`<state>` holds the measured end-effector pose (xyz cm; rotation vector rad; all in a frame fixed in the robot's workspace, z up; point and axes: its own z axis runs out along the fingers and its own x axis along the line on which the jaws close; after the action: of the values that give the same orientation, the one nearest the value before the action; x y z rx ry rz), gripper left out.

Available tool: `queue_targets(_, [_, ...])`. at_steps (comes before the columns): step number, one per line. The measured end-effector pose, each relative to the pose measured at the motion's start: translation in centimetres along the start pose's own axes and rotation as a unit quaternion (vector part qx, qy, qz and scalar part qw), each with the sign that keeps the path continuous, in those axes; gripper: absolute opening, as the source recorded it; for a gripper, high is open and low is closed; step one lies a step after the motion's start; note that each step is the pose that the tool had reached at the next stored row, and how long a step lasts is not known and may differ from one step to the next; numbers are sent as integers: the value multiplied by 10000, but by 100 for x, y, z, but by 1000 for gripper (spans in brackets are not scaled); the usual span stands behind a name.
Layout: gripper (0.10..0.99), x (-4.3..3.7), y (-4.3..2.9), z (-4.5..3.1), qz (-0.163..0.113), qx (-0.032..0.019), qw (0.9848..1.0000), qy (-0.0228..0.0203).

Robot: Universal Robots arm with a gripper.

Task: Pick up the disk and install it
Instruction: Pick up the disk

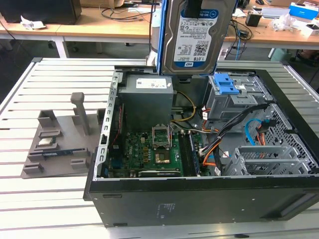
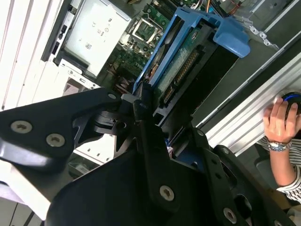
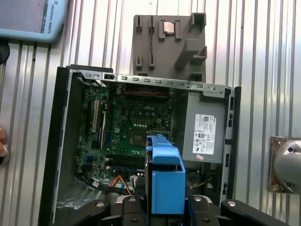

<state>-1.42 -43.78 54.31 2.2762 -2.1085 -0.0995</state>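
The disk [image 1: 199,35], silver with a white-and-blue label and a blue plastic frame, hangs upright in the air above the back of the open computer case [image 1: 199,199]. My gripper [image 1: 193,7] is shut on its upper part. In the second wrist view the disk [image 2: 186,61] runs edge-on away from the black fingers [image 2: 141,106], which clamp it. In the first wrist view its blue frame [image 3: 165,181] hangs over the inside of the case. Below the disk, inside the case, sits the grey drive cage with a blue latch [image 1: 228,94].
Inside the case lie the green motherboard [image 1: 149,152], the grey power supply box [image 1: 148,97] and orange and black cables [image 1: 219,144]. A grey plastic fixture [image 1: 60,139] lies on the slatted table at the exterior view's left. A person's hand [image 2: 281,123] rests beside the table.
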Motion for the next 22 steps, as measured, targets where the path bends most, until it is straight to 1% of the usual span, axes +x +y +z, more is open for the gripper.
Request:
queue_targets(3, [365, 54, 4, 1, 0, 0, 10000, 1])
queue_targets(6, [365, 146, 11, 3, 0, 0, 10000, 2])
queue_targets(10, [365, 217, 16, 5, 0, 0, 10000, 4])
queue_targets(13, [365, 293, 21, 7, 0, 0, 10000, 5])
queue_targets(21, [365, 416, 31, 11, 0, 0, 10000, 8])
queue_targets(22, [365, 444, 33, 12, 1, 0, 10000, 8])
